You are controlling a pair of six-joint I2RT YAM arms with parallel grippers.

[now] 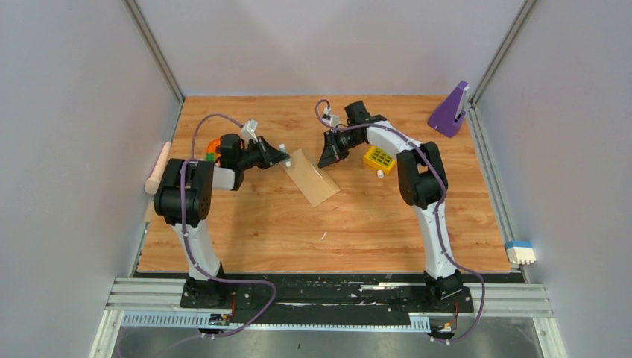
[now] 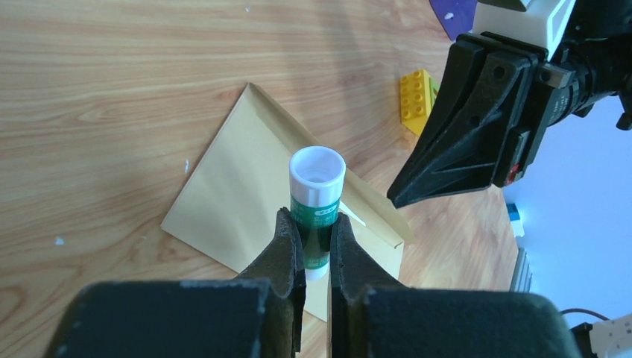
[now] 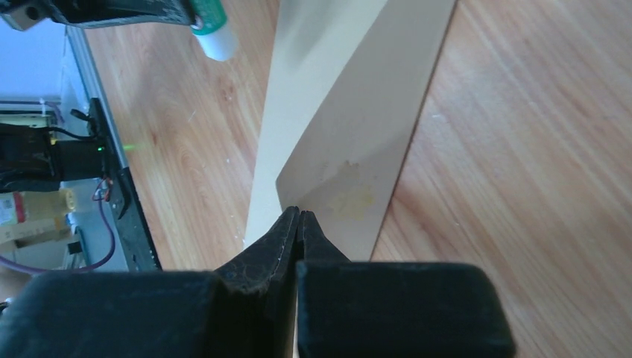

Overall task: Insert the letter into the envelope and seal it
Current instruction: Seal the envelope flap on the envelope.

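Note:
The tan envelope (image 1: 313,177) lies flat on the wooden table between the two arms, with its flap (image 3: 350,112) turned open and a pale glue smear (image 3: 352,195) on its inner face. My left gripper (image 2: 313,218) is shut on a green and white glue stick (image 2: 317,194), which hangs just above the envelope (image 2: 231,201). My right gripper (image 3: 299,212) is shut, and its tips hover just over the flap. From the left wrist view it (image 2: 393,200) hangs over the envelope's right side. The letter is out of view.
A yellow brick (image 1: 379,159) and a small white cap (image 1: 379,174) lie just right of the right gripper. A purple stand (image 1: 449,112) is at the back right corner. A cream cylinder (image 1: 159,170) lies at the left edge. Orange and green items (image 1: 212,149) sit behind the left arm.

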